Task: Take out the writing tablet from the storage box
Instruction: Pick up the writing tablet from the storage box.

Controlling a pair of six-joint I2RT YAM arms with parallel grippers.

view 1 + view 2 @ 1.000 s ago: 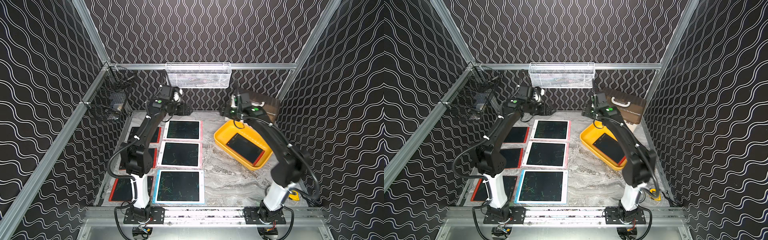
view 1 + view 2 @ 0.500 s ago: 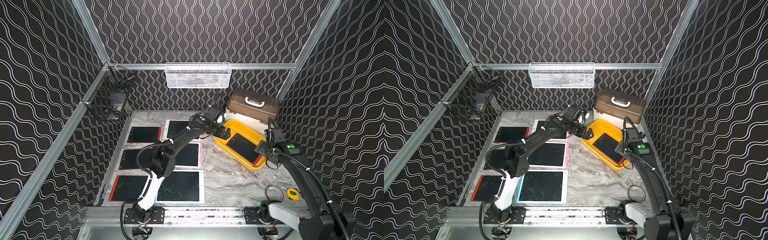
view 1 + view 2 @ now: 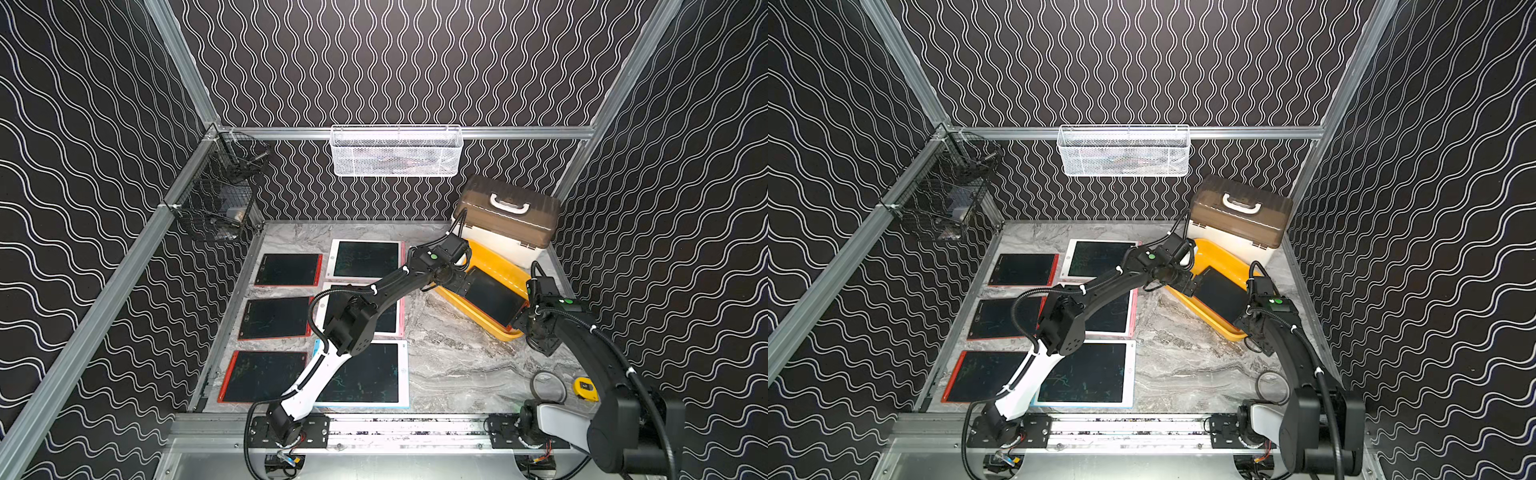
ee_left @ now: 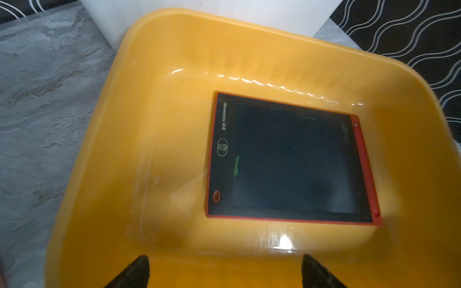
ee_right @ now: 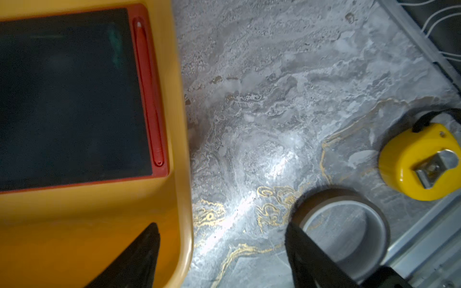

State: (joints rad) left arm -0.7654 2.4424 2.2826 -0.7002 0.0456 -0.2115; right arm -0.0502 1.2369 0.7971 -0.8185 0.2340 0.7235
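Yellow plastic of the storage box (image 3: 505,270) holds the red-framed writing tablet (image 4: 289,159) flat on its floor, at the far right of the table (image 3: 449,361), so nothing is lifted yet. My left gripper (image 4: 224,264) hovers at the box's left rim, fingers spread and empty. My right gripper (image 5: 222,229), also spread, straddles the near right corner, so I judge the grasp and lift-out all remain.

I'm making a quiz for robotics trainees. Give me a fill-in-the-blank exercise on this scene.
The writing tablet inside the storage box has a ___ frame.
The left gripper is ___.
Outside the box, ___ other tablets lie on the table.
The tape measure is ___.
Missing words: red, open, six, yellow.
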